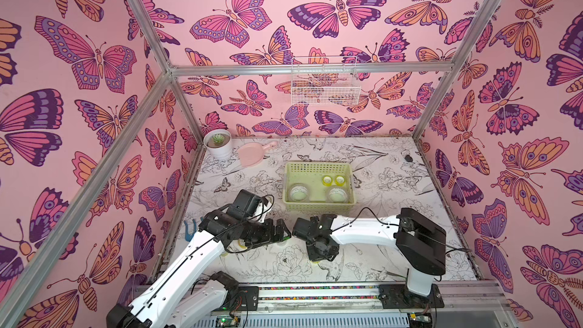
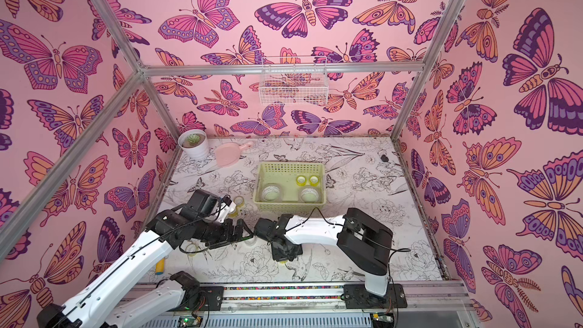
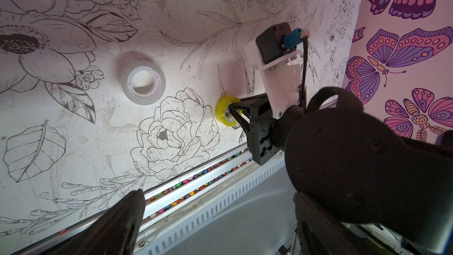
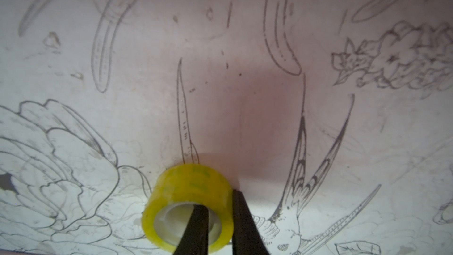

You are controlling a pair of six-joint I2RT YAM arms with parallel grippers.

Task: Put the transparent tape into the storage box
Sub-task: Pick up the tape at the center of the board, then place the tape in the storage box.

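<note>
Your tape (image 4: 193, 187) is a small roll, yellow-tinted and see-through, wound on a white core. It lies hole-up on the table (image 4: 245, 45) near the front edge, well short of the box (image 1: 318, 168). The right gripper (image 4: 217, 202) has pinched its wall, with one finger down inside the core and the other against the outside. Your left gripper (image 1: 282, 231) stands wide open with nothing in it, close to the right arm's wrist.

The box sits mid-table and holds four rolls. Two small yellow rolls (image 1: 327, 180) lie side by side toward its back right, and two larger clear ones (image 1: 298, 192) lie along its front.

In both top views the right arm covers the tape, leaving only a yellow sliver; you see the grip itself only in the wrist views. The left wrist view also gives you a clear roll (image 3: 143, 82) flat on the table, apart from the tape.
</note>
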